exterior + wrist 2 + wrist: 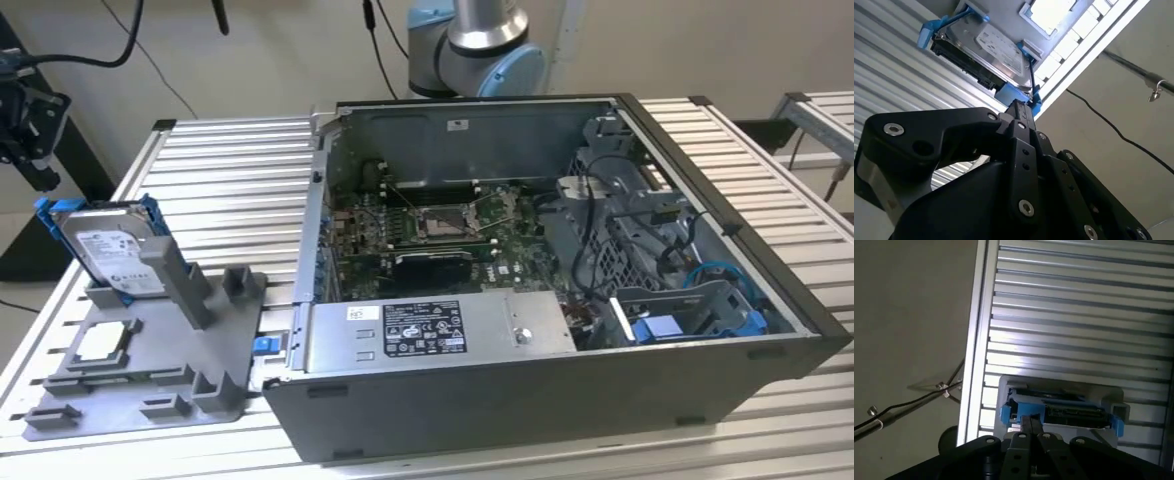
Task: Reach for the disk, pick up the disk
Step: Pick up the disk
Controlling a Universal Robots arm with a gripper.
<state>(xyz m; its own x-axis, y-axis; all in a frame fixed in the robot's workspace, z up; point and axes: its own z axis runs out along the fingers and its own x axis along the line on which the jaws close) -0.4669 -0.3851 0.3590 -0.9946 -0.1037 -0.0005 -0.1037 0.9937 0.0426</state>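
The disk [112, 254] is a silver drive with a white label in a blue bracket. It stands on edge in a slot of the grey fixture [200, 375] at the exterior view's left. My black gripper [48, 184] hangs just above and beyond the disk's far top corner, apart from it. In both wrist views the fingertips point at the bracket's blue edge: disk [996, 47] with gripper [1019, 107], and disk [1074, 412] with gripper [1030, 421]. The fingers lie together with nothing between them.
A small square silver chip [104, 343] lies flat on the fixture in front of the disk. An open computer case [534, 300] fills the middle and right of the ribbed metal table [227, 170]. Cables hang past the table's edge near the gripper.
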